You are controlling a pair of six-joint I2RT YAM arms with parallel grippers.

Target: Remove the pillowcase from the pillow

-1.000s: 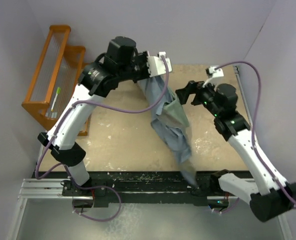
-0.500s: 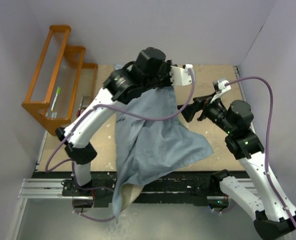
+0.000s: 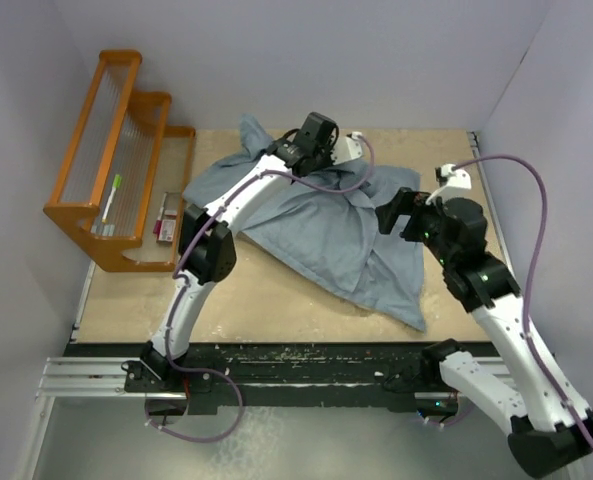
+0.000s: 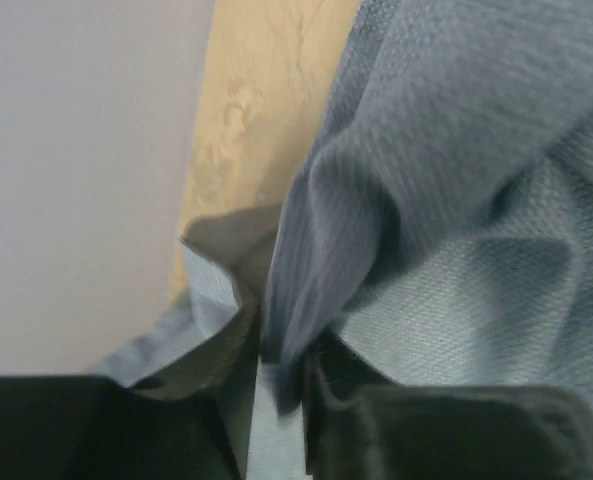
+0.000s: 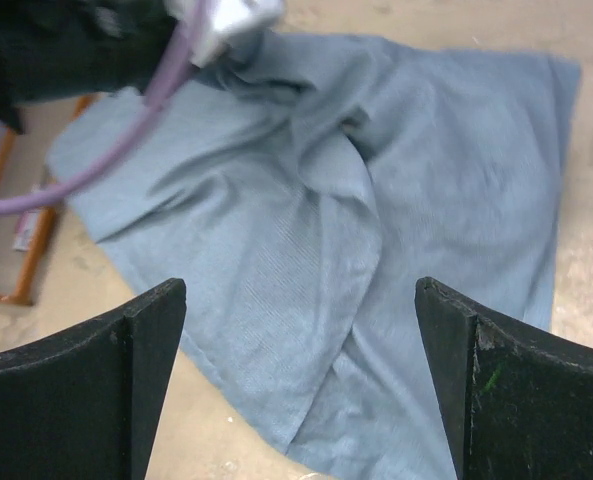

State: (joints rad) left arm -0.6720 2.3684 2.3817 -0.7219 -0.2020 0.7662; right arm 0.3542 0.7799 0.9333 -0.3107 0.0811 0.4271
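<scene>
left jaws clenched on pillowcase (image 3: 321, 228) fold; right jaws spread, empty, above it; orange rack (image 3: 121, 57) holds thin green stick (image 3: 112, 196).

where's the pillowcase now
Top view: the dusty blue-grey cloth pillowcase lies spread on the far middle of the tan table, between the orange tiered rack at left and the open right pincer; the left pincer pinches a fold.

Soft, even overhead light, faint shadows in the folds of the pillowcase (image 3: 326, 235), left wrist view very close and blurred, weave crisp only at right, right wrist fingers (image 5: 76, 390) dark and soft-edged
</scene>
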